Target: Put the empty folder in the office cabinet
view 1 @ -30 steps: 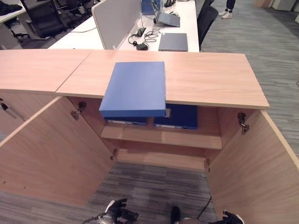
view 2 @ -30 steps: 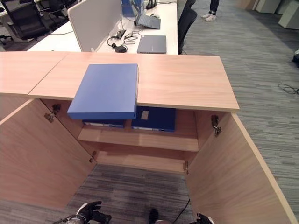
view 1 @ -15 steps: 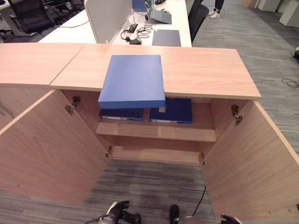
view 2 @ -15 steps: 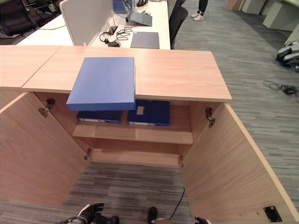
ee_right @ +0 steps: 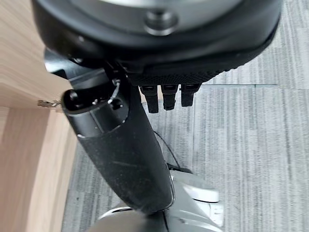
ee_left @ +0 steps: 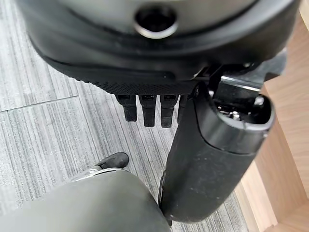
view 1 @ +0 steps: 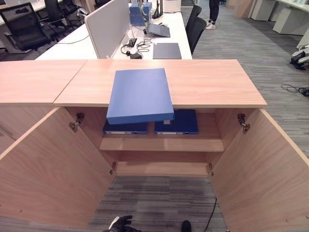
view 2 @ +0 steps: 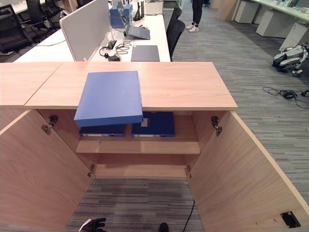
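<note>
From the head views I see the blue folder [view 1: 139,94] lying on the cabinet top [view 1: 212,82], overhanging the open cabinet. My left hand [ee_left: 193,159] hangs released; my right hand [ee_right: 125,145] likewise, fingers straight, empty.

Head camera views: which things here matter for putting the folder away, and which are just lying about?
For the job:
- blue folder, overhanging the cabinet top's front edge
- office cabinet, both doors open
- upper shelf
- left hand, low by the floor

Lying about:
- two binders on the shelf
- laptops on the white desk
- office chairs
</note>
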### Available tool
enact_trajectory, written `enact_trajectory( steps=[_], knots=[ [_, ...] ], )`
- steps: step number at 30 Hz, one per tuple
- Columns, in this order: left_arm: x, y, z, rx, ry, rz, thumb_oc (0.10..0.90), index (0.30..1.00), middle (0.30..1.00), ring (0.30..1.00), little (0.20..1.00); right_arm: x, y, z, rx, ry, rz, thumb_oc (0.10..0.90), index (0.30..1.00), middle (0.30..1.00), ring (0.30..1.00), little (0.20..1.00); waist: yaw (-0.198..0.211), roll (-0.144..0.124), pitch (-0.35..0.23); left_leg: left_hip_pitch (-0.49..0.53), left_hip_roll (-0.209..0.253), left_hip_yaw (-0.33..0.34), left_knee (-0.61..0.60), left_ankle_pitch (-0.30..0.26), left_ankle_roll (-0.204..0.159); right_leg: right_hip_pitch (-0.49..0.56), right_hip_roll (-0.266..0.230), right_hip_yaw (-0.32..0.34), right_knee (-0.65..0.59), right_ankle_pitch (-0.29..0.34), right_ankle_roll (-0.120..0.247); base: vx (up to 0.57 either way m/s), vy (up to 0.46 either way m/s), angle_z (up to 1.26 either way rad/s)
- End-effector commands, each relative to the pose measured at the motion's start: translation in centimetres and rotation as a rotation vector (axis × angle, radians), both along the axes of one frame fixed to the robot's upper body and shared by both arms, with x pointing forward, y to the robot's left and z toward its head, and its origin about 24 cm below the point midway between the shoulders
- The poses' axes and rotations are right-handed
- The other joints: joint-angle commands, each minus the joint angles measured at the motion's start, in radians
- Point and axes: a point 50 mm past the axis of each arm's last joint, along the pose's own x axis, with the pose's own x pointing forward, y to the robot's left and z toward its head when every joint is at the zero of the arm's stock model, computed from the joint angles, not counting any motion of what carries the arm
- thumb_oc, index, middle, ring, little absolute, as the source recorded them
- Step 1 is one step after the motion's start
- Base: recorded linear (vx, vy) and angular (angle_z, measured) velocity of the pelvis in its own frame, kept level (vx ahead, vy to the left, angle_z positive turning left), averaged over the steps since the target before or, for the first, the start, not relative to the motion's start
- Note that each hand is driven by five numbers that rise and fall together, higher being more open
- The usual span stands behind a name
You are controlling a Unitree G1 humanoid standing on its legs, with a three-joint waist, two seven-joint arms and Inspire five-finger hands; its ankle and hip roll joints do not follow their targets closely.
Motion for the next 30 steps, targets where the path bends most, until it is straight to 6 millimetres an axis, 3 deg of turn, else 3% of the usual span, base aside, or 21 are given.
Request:
enact_trajectory(
  steps=[1, 2, 5, 6, 7, 8, 9, 10, 11, 12, 13, 14, 15, 16, 18, 19, 20, 22, 25, 28, 30],
  knots=[
    [2.6, 2.2, 1.3, 0.066, -0.114, 0.023, 0.800, 0.900, 0.900, 0.900, 0.900, 1.9, -0.7, 0.5, -0.036, -0.053, 0.030, 0.800, 0.900, 0.900, 0.900, 0.900, -0.005, -0.044, 0.021, -0.004, 0.011, -0.038, -0.003, -0.039, -0.021, 0.086, -0.141, 0.028, 0.045, -0.094, 0.158, 0.04, 0.023, 0.00],
    [3.3, 2.3, 1.6, 0.066, -0.147, 0.034, 0.800, 0.900, 0.900, 0.900, 0.900, 1.9, -0.7, 0.5, -0.038, -0.055, 0.028, 0.800, 0.900, 0.900, 0.900, 0.900, -0.005, -0.046, 0.020, -0.002, 0.011, -0.039, -0.003, -0.041, -0.021, 0.088, -0.141, 0.027, 0.045, -0.094, 0.159, 0.06, 0.029, 0.01],
    [7.7, 3.9, 4.6, 0.100, -0.390, 0.109, 0.800, 0.900, 0.900, 0.900, 0.900, 1.9, -0.9, 0.6, -0.043, -0.079, 0.008, 0.800, 0.900, 0.900, 0.900, 0.900, 0.001, -0.053, 0.015, 0.002, 0.010, -0.046, -0.003, -0.043, -0.021, 0.095, -0.144, 0.017, 0.046, -0.095, 0.162, 0.02, 0.007, 0.04],
    [18.2, 4.6, 16.7, 0.125, -1.011, -0.001, 0.800, 0.900, 0.900, 0.900, 0.900, 2.2, -1.2, 0.9, -0.050, -0.114, 0.009, 0.800, 0.900, 0.900, 0.900, 0.900, -0.004, -0.058, 0.011, -0.002, 0.010, -0.049, -0.003, -0.035, -0.024, 0.090, -0.145, 0.017, 0.050, -0.088, 0.165, 0.03, -0.008, 0.09],
    [18.1, 4.6, 16.7, 0.127, -1.009, -0.001, 0.800, 0.900, 0.900, 0.900, 0.900, 2.2, -1.1, 0.9, -0.048, -0.113, 0.009, 0.800, 0.900, 0.900, 0.900, 0.900, -0.004, -0.060, 0.011, 0.004, 0.011, -0.050, -0.003, -0.046, -0.024, 0.097, -0.145, 0.015, 0.048, -0.096, 0.166, 0.00, -0.005, 0.09],
    [10.4, 10.4, 12.1, 0.169, -0.816, 0.340, 0.800, 0.900, 0.900, 0.900, 0.900, 1.8, -1.2, 1.0, -0.045, -0.143, -0.039, 0.800, 0.900, 0.900, 0.900, 0.900, 0.023, -0.064, 0.016, -0.001, 0.009, -0.062, -0.003, -0.040, -0.024, 0.100, -0.147, 0.004, 0.049, -0.097, 0.169, 0.01, 0.008, 0.11],
    [9.4, 12.9, 13.3, 0.142, -0.881, 0.516, 0.800, 0.900, 0.900, 0.900, 0.900, 1.4, -1.3, 1.0, -0.036, -0.143, -0.043, 0.800, 0.900, 0.900, 0.900, 0.900, 0.030, -0.064, 0.016, -0.003, 0.009, -0.065, -0.003, -0.039, -0.026, 0.101, -0.147, -0.001, 0.050, -0.098, 0.170, -0.07, -0.010, 0.03],
    [7.5, 13.2, 13.0, 0.255, -0.897, 0.603, 0.800, 0.900, 0.900, 0.900, 0.900, 0.9, -0.7, 0.7, -0.023, -0.138, -0.063, 0.800, 0.900, 0.900, 0.900, 0.900, 0.046, -0.074, 0.018, -0.009, 0.010, -0.070, -0.003, -0.025, -0.026, 0.097, -0.149, -0.005, 0.051, -0.089, 0.167, 0.00, 0.000, 0.00],
    [7.3, 13.1, 12.9, 0.259, -0.892, 0.605, 0.800, 0.900, 0.900, 0.900, 0.900, 0.8, -0.7, 0.7, -0.025, -0.134, -0.061, 0.800, 0.900, 0.900, 0.900, 0.900, 0.042, -0.072, 0.015, -0.001, 0.011, -0.072, -0.003, -0.039, -0.027, 0.108, -0.148, -0.008, 0.047, -0.099, 0.169, 0.01, -0.088, 0.10],
    [9.2, 10.1, 14.4, 0.333, -1.075, 0.531, 0.800, 0.900, 0.900, 0.900, 0.900, 0.1, 0.8, 0.3, -0.032, -0.130, -0.050, 0.800, 0.900, 0.900, 0.900, 0.900, 0.061, -0.101, 0.011, 0.000, 0.015, -0.085, -0.003, -0.041, -0.032, 0.118, -0.148, -0.021, 0.045, -0.106, 0.168, 0.05, -0.071, 0.22],
    [9.2, 10.1, 14.4, 0.333, -1.076, 0.531, 0.800, 0.900, 0.900, 0.900, 0.900, 0.1, 0.8, 0.3, -0.032, -0.130, -0.050, 0.800, 0.900, 0.900, 0.900, 0.900, 0.061, -0.101, 0.012, 0.000, 0.015, -0.085, -0.003, -0.041, -0.032, 0.118, -0.148, -0.021, 0.045, -0.106, 0.168, -0.05, -0.104, 0.41],
    [9.2, 7.6, 14.8, 0.154, -1.124, 0.671, 0.800, 0.900, 0.900, 0.900, 0.900, 0.0, 0.7, 0.2, -0.040, -0.114, -0.060, 0.800, 0.900, 0.900, 0.900, 0.900, 0.070, -0.108, 0.018, -0.006, 0.013, -0.093, -0.003, -0.039, -0.028, 0.119, -0.145, -0.028, 0.042, -0.106, 0.167, -0.05, -0.059, 0.32],
    [10.2, 6.8, 17.0, 0.091, -1.253, 0.609, 0.800, 0.900, 0.900, 0.900, 0.900, 0.0, 0.7, 0.1, -0.047, -0.107, -0.079, 0.800, 0.900, 0.900, 0.900, 0.900, 0.078, -0.112, 0.019, -0.010, 0.015, -0.098, -0.003, -0.037, -0.028, 0.119, -0.144, -0.032, 0.043, -0.106, 0.166, -0.06, -0.067, 0.34],
    [10.4, 6.3, 17.7, 0.146, -1.279, 0.532, 0.800, 0.900, 0.900, 0.900, 0.900, 0.1, 0.7, 0.2, -0.050, -0.110, -0.083, 0.800, 0.900, 0.900, 0.900, 0.900, 0.081, -0.114, 0.018, -0.010, 0.016, -0.103, -0.003, -0.037, -0.030, 0.122, -0.143, -0.035, 0.043, -0.107, 0.166, -0.01, -0.041, 0.17],
    [11.4, 6.3, 19.8, 0.271, -1.372, 0.430, 0.800, 0.900, 0.900, 0.900, 0.900, 0.4, 1.1, 0.1, -0.043, -0.125, -0.079, 0.800, 0.900, 0.900, 0.900, 0.900, 0.084, -0.119, 0.014, -0.015, 0.019, -0.107, -0.003, -0.033, -0.034, 0.121, -0.142, -0.038, 0.044, -0.109, 0.165, -0.04, -0.018, 0.17],
    [11.5, 6.2, 19.8, 0.276, -1.374, 0.428, 0.800, 0.900, 0.900, 0.900, 0.900, 0.4, 1.1, 0.1, -0.042, -0.126, -0.080, 0.800, 0.900, 0.900, 0.900, 0.900, 0.085, -0.121, 0.017, -0.020, 0.017, -0.106, -0.003, -0.021, -0.033, 0.115, -0.143, -0.038, 0.047, -0.101, 0.164, -0.03, -0.019, 0.12],
    [11.9, 6.1, 21.5, 0.381, -1.444, 0.342, 0.800, 0.900, 0.900, 0.900, 0.900, 0.5, 1.3, 0.1, -0.044, -0.128, -0.062, 0.800, 0.900, 0.900, 0.900, 0.900, 0.091, -0.121, 0.014, -0.017, 0.020, -0.110, -0.003, -0.033, -0.036, 0.123, -0.141, -0.043, 0.043, -0.112, 0.164, -0.02, -0.017, 0.05],
    [12.2, 5.4, 22.8, 0.480, -1.495, 0.216, 0.800, 0.900, 0.900, 0.900, 0.900, 0.8, 1.4, 0.1, -0.055, -0.134, -0.051, 0.800, 0.900, 0.900, 0.900, 0.900, 0.097, -0.121, 0.015, -0.024, 0.020, -0.113, -0.003, -0.019, -0.037, 0.121, -0.141, -0.050, 0.044, -0.103, 0.162, -0.04, -0.017, -0.03],
    [12.4, 5.0, 24.3, 0.539, -1.538, 0.100, 0.800, 0.900, 0.900, 0.900, 0.900, 0.9, 1.4, 0.2, -0.055, -0.137, -0.050, 0.800, 0.900, 0.900, 0.900, 0.900, 0.101, -0.116, 0.010, -0.020, 0.023, -0.116, -0.003, -0.031, -0.039, 0.128, -0.139, -0.057, 0.040, -0.112, 0.163, 0.01, -0.005, 0.02],
    [12.2, 5.5, 27.5, 0.818, -1.618, -0.179, 0.800, 0.900, 0.900, 0.900, 0.900, 1.0, 1.4, 0.2, -0.038, -0.139, -0.030, 0.800, 0.900, 0.900, 0.900, 0.900, 0.093, -0.099, 0.003, -0.015, 0.023, -0.116, -0.003, -0.034, -0.044, 0.133, -0.139, -0.060, 0.036, -0.109, 0.161, 0.00, 0.011, 0.03],
    [12.4, 5.2, 28.8, 0.885, -1.655, -0.273, 0.800, 0.900, 0.900, 0.900, 0.900, 1.0, 1.3, 0.2, -0.037, -0.140, -0.016, 0.800, 0.900, 0.900, 0.900, 0.900, 0.091, -0.092, 0.002, -0.017, 0.022, -0.114, -0.003, -0.023, -0.044, 0.128, -0.141, -0.063, 0.039, -0.099, 0.161, -0.02, 0.010, 0.01]
  ],
)
